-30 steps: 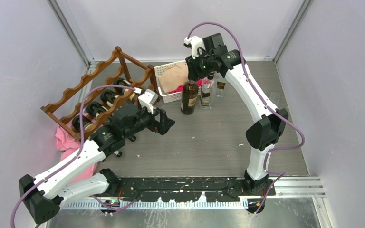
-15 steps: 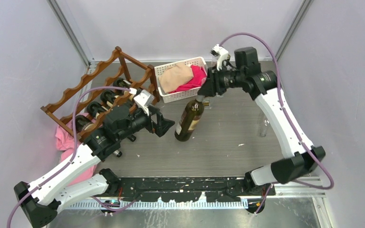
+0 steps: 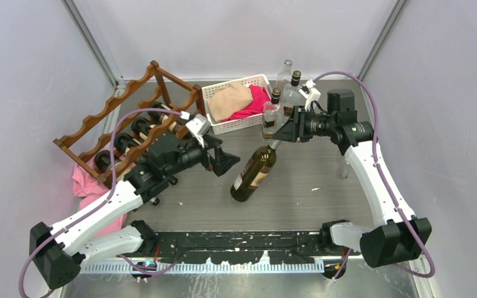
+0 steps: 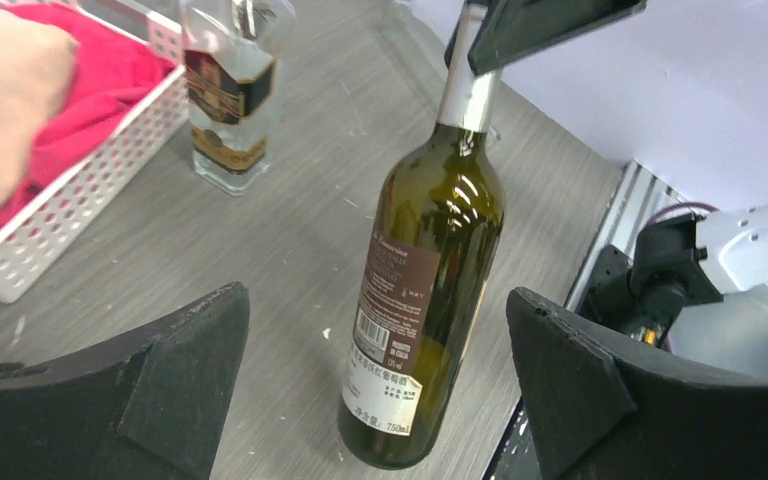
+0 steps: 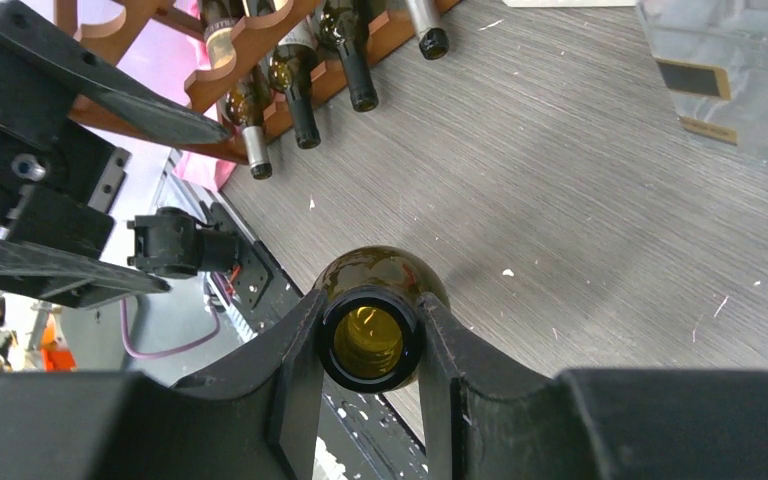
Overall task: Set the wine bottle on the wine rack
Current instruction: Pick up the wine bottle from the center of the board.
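**Wine bottle** (image 3: 253, 177): dark green glass, brown label, open mouth. It hangs from the right gripper over mid-table, tilted, neck leaning toward the back right and base off the table (image 3: 304, 198). It is well apart from the rack.

**Right gripper** (image 3: 277, 141): jaws closed narrowly on the wine bottle's neck just under the lip, one finger on each side, as the right wrist view shows.

**Left gripper** (image 3: 223, 162): jaws spread wide and holding nothing. It sits just left of the wine bottle and points at it. In the left wrist view the bottle's body shows between the two fingers (image 4: 175, 385), touching neither.

**Rack** (image 3: 130, 118): reddish-brown wood with wavy rails, at the back left. Several racked bottles (image 3: 130, 141) lie in its lower tier, necks toward the table's middle.

**Basket** (image 3: 236, 127): white plastic, just right of the rack, holding a tan cloth (image 3: 228, 98) and a red cloth (image 3: 256, 102).

**Clear bottles** (image 3: 289, 93): three, upright, beside the basket's right end.

**Pink cloth** (image 3: 87, 183): at the rack's near end.
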You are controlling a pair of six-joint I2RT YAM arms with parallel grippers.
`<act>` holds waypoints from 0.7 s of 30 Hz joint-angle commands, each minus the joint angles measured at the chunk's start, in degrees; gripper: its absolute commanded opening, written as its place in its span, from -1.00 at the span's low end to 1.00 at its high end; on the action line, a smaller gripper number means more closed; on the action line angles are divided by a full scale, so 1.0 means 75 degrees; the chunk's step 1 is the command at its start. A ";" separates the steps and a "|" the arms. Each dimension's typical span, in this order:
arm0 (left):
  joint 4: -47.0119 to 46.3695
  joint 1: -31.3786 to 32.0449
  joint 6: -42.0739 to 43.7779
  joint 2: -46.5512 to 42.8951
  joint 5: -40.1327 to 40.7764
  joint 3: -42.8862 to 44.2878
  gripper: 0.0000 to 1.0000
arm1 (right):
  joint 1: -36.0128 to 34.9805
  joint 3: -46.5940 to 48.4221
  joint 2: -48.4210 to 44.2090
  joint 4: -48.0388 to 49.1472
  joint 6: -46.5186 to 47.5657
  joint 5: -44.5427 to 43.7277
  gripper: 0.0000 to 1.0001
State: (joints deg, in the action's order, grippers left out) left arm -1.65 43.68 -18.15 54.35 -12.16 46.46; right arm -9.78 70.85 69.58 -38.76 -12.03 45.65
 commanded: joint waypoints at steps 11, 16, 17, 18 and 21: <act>-0.2006 -0.0047 0.0422 0.1787 -0.2359 -0.0147 0.93 | 0.1076 -0.1354 -0.1157 0.1876 -0.1666 0.1033 -0.98; -0.2561 -0.0047 0.0708 0.2337 -0.2864 -0.0262 0.93 | 0.1215 -0.1370 -0.1156 0.2077 -0.1902 0.1149 -0.98; -0.2542 -0.0047 0.0844 0.2420 -0.2876 -0.0270 0.93 | 0.1212 -0.1353 -0.1155 0.2096 -0.1916 0.1161 -0.98; -0.2535 -0.0047 0.1004 0.2498 -0.2887 -0.0300 0.93 | 0.1214 -0.1333 -0.1143 0.2104 -0.1931 0.1175 -0.98; -0.2607 -0.0047 0.1409 0.2686 -0.2980 -0.0428 0.93 | 0.1212 -0.1325 -0.1137 0.2170 -0.2006 0.1179 -0.98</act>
State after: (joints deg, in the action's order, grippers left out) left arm -15.62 43.48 -12.75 73.65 -31.55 44.10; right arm -0.89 59.20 63.46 -27.99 -21.87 49.17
